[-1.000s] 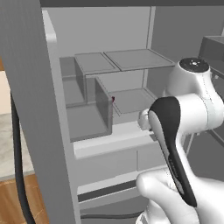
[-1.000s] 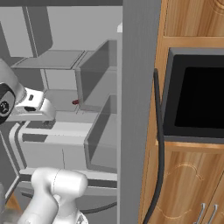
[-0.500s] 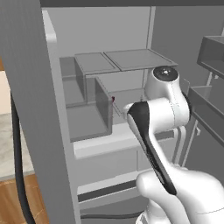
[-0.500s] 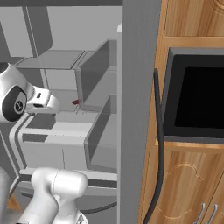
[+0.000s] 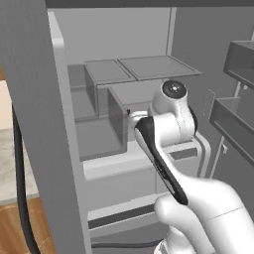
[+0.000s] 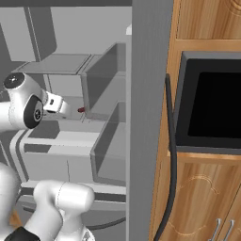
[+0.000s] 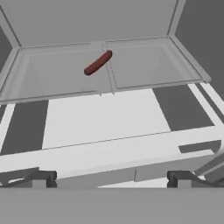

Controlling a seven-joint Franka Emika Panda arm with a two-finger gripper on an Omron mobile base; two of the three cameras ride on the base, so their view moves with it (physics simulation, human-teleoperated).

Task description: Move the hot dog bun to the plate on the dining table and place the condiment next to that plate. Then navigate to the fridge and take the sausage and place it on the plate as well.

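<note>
Over the last second your arm has swung left and deeper into the open fridge (image 5: 124, 149), bringing the hand closer to the sausage (image 7: 98, 63); judged from this, the fetch is in its approach stage. The sausage lies at an angle in a shelf compartment, well ahead of the claw (image 7: 112, 178). The claw stands fully open, holding and touching nothing.

no text, label, brand, number or sign can be read anywhere, neither on the fridge (image 5: 124, 74) shelves and drawers nor on the wooden cabinets (image 6: 207, 28) beside it.
</note>
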